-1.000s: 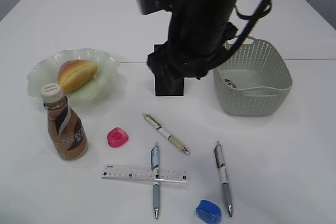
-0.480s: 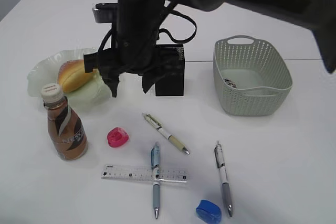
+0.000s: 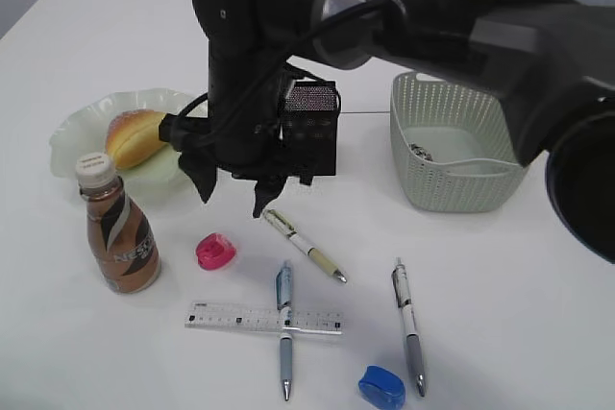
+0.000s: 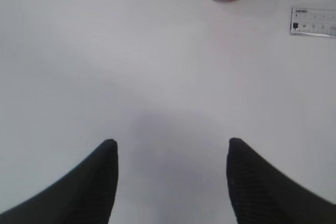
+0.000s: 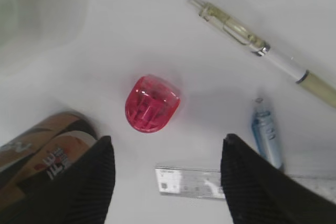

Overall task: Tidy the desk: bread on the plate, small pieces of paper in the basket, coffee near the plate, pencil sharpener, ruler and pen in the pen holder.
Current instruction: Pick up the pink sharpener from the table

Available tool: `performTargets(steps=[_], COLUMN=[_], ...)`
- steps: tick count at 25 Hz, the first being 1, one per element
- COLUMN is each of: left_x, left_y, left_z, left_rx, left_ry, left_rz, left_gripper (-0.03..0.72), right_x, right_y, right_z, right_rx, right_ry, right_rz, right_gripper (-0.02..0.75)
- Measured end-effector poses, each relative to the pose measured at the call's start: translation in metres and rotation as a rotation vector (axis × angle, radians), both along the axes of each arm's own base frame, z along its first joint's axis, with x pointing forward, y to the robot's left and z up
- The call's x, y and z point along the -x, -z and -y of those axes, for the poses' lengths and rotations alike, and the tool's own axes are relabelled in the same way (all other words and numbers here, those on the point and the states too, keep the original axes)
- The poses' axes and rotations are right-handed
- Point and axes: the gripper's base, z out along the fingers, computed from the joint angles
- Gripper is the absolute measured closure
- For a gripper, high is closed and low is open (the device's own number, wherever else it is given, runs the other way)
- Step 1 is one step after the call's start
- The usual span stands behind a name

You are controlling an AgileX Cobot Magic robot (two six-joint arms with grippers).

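Exterior view: right gripper (image 3: 233, 194) hangs over the desk (image 3: 538, 276) with its jaws spread and nothing between them, tips pointing down just above and a little behind the pink pencil sharpener (image 3: 215, 251), which lies toward the camera from them. Bread (image 3: 140, 136) sits on the plate (image 3: 86, 112); coffee (image 3: 117, 237) stands upright just in front of that plate. Pen holder (image 3: 309, 132), partly behind the arm, shows nothing I can make out inside. Basket (image 3: 461, 146) holds a small scrap at its bottom. Cream pen (image 3: 304, 244) lies diagonally; blue-grey pen (image 3: 284, 328) runs toward the camera, crossing the ruler (image 3: 263, 318), which lies left to right; grey pen (image 3: 407, 325) and blue sharpener (image 3: 381, 387) sit further right. Left wrist view: left gripper (image 4: 168, 153) is spread wide and empty over bare desk, the coffee's base and the ruler's end only at the far edge, so this arm is well apart from the loose items. Right wrist view: pink sharpener lies just ahead of the open fingertips (image 5: 105, 153), between their lines, rounded end toward them; ruler lies crosswise between the tips. Right arm is plainly the nearer; a short drop forward looks like what the pick calls for.
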Motion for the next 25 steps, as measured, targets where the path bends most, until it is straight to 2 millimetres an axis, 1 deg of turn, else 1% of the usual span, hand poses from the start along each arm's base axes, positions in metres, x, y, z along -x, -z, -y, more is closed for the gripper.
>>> performTargets(steps=[4, 7, 9, 13, 19, 22, 25], left_x=[0.000, -0.001, -0.001, -0.002, -0.002, -0.002, -0.003], left_y=[0.000, 0.000, 0.000, -0.001, -0.001, -0.001, -0.001], left_z=[0.000, 0.000, 0.000, 0.000, 0.000, 0.000, 0.000], left_rx=[0.002, 0.003, 0.004, 0.003, 0.003, 0.003, 0.003], left_ry=[-0.001, -0.003, -0.004, -0.006, -0.007, -0.007, -0.008], left_rz=[0.002, 0.006, 0.012, 0.020, 0.024, 0.026, 0.028], left_gripper=[0.211, 0.212, 0.212, 0.212, 0.212, 0.212, 0.212], right_x=[-0.002, -0.003, -0.004, -0.007, -0.010, -0.010, -0.009], right_y=[0.015, 0.030, 0.033, 0.034, 0.034, 0.039, 0.054], right_z=[-0.010, -0.015, -0.017, -0.019, -0.015, -0.016, -0.019], right_rx=[-0.092, -0.113, -0.129, -0.150, -0.120, -0.119, -0.120], right_ry=[0.139, 0.234, 0.269, 0.332, 0.372, 0.378, 0.388], right_rz=[-0.062, -0.109, -0.106, -0.083, -0.045, -0.060, -0.105], right_gripper=[0.270, 0.271, 0.271, 0.271, 0.271, 0.271, 0.271])
